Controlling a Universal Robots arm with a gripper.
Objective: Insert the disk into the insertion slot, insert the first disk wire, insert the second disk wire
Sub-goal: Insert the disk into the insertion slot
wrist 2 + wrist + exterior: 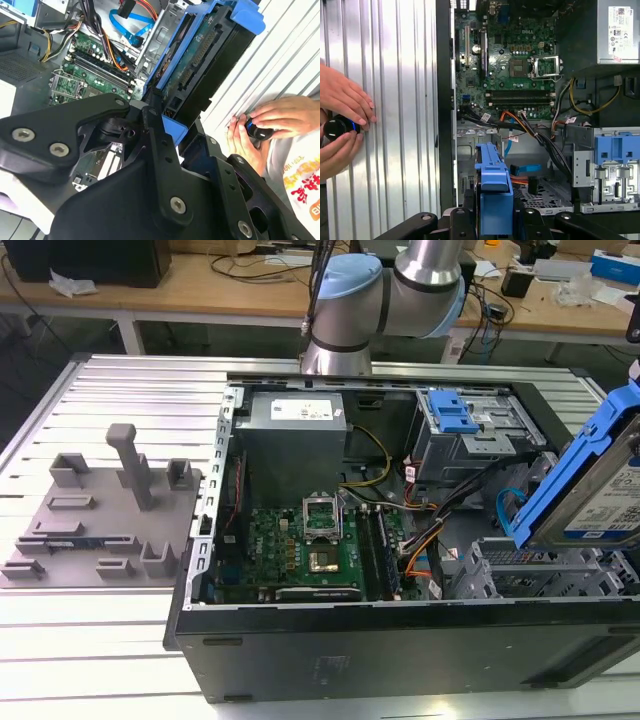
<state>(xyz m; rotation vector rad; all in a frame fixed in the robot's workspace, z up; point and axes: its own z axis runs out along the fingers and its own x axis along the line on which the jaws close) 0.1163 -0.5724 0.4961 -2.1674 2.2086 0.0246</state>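
Arm (432, 260): brushed-silver tube, grey rounded joint housings. A light-blue cap (345, 280) sits at 9 o'clock of the tube in the exterior view. End effector (170, 125): matte black flat link plates, pivoted, fastened with silver round-headed screws (177, 204). Fingers (157, 145) are narrow black bars.

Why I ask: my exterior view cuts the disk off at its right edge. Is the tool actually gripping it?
Observer: Yes. In the first wrist view the tool is shut on the disk, clamping its blue carrier.
Operator: Is anyone near the case?
Observer: A person's hands are over the ribbed table beside it, holding a small black round object.
Operator: Which face of the disk is turned away from me?
Observer: Its circuit-board side, seen in the second wrist view.
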